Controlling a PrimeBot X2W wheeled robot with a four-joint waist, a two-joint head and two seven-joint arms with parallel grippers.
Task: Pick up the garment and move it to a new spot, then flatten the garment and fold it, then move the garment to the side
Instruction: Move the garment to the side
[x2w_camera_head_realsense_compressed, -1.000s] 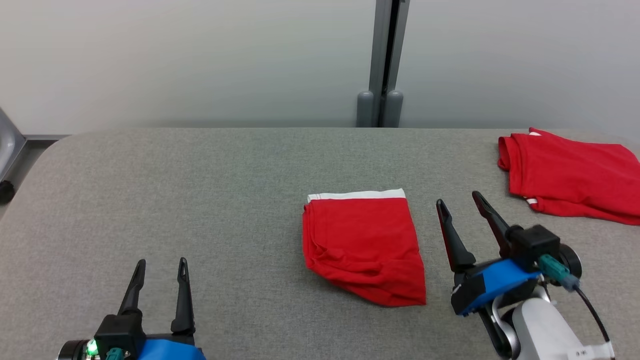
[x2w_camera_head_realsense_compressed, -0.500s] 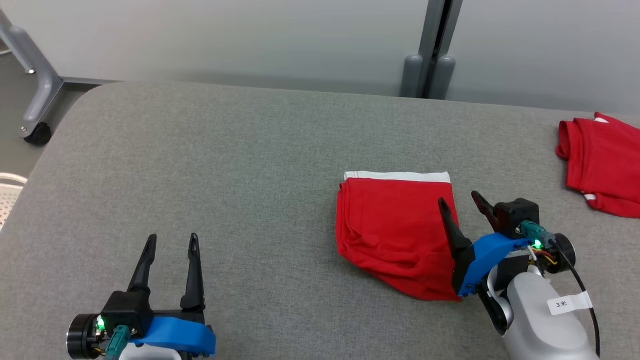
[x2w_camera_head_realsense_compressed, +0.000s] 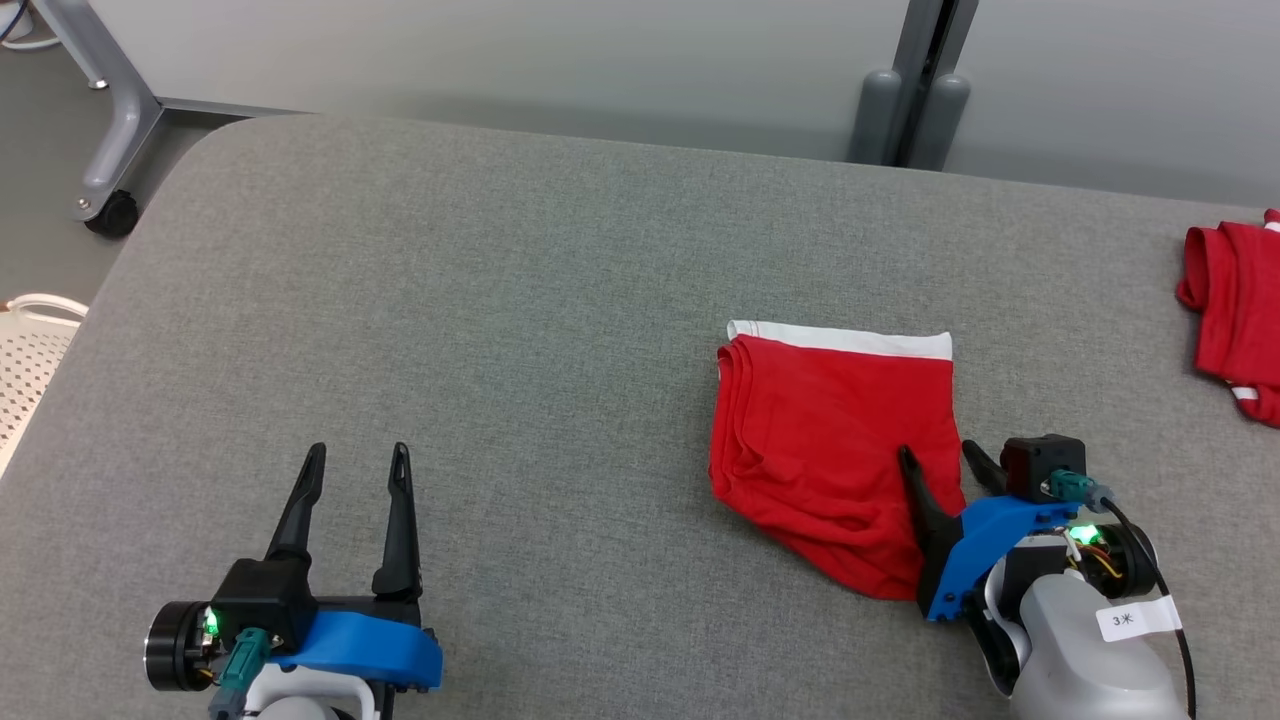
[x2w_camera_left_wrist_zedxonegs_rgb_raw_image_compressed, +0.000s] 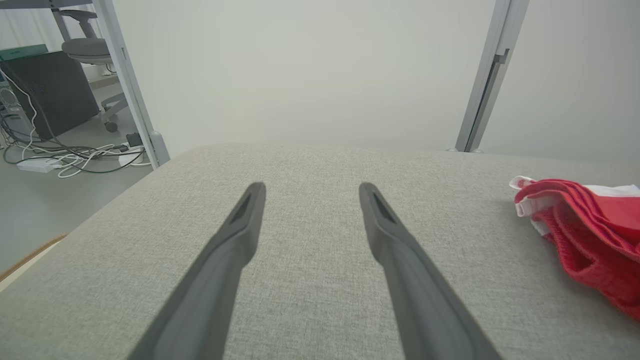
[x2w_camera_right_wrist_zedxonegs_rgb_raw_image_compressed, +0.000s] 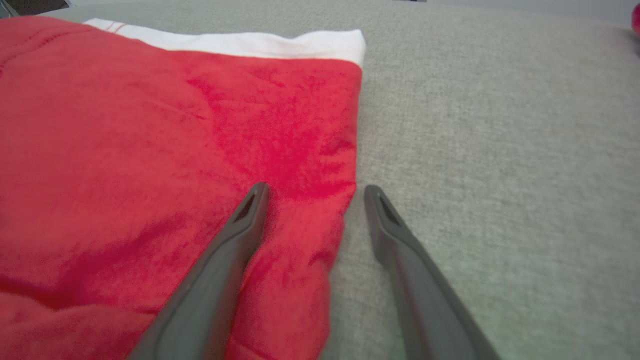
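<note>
place: office-ish robot lab, I'd say
giveaways: desk chair (x2w_camera_left_wrist_zedxonegs_rgb_raw_image_compressed: 87, 47), floor cables (x2w_camera_left_wrist_zedxonegs_rgb_raw_image_compressed: 75, 150), pale partition panels (x2w_camera_left_wrist_zedxonegs_rgb_raw_image_compressed: 310, 70)
work surface: grey fabric-covered table (x2w_camera_head_realsense_compressed: 500, 300)

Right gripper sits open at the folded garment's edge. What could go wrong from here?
1. The right gripper straddles the garment's right edge, one finger over cloth, one over table; closing may catch only the top layer, opening the fold.
2. The left gripper is open and far off; a one-sided lift could let the fold sag apart.
3. A second garment lies at the table's right; setting down there may overlap them.
</note>
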